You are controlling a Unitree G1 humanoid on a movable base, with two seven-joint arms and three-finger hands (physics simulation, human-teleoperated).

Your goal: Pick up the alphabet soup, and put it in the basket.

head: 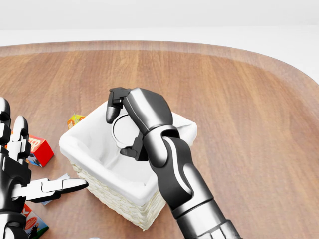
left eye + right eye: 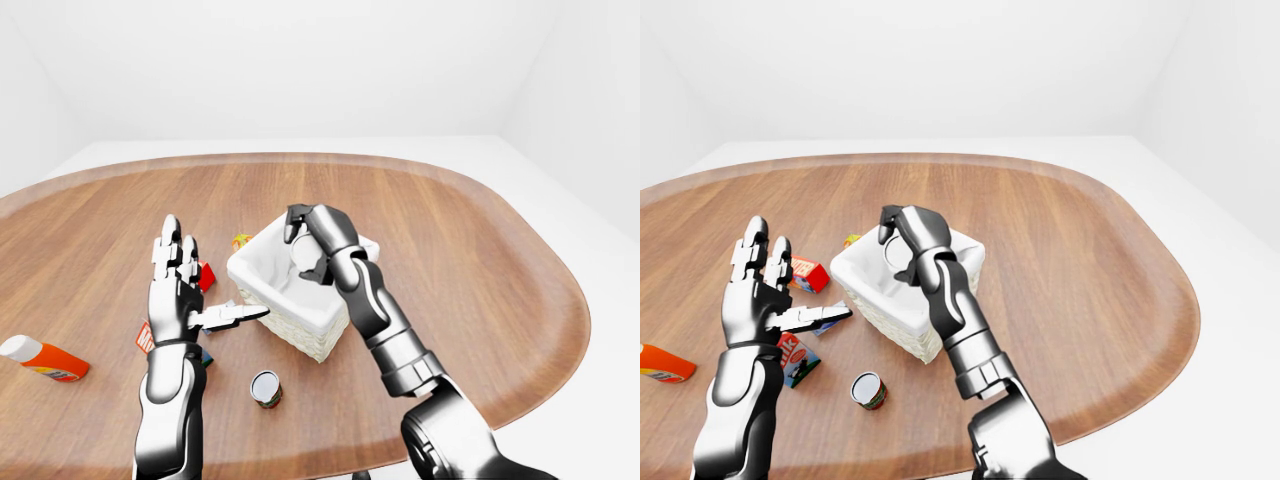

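The right robot hand (image 1: 130,130) hangs over the open top of the white cloth-lined woven basket (image 1: 102,191), its dark fingers curled round a pale round-ended can (image 1: 121,132), which I judge to be the alphabet soup, though no label shows. The can's circular end faces the head camera, so its long axis seems to lie roughly level, not upright, and it sits above the basket's interior, not yet resting on the lining. The left robot hand (image 2: 180,290) stands just left of the basket with fingers spread and nothing in it. Releasing looks to be what remains. The brown oval wooden surface (image 2: 480,260) carries a second small can (image 2: 266,388), an orange bottle (image 2: 45,358) and small boxes, in a plain white room.
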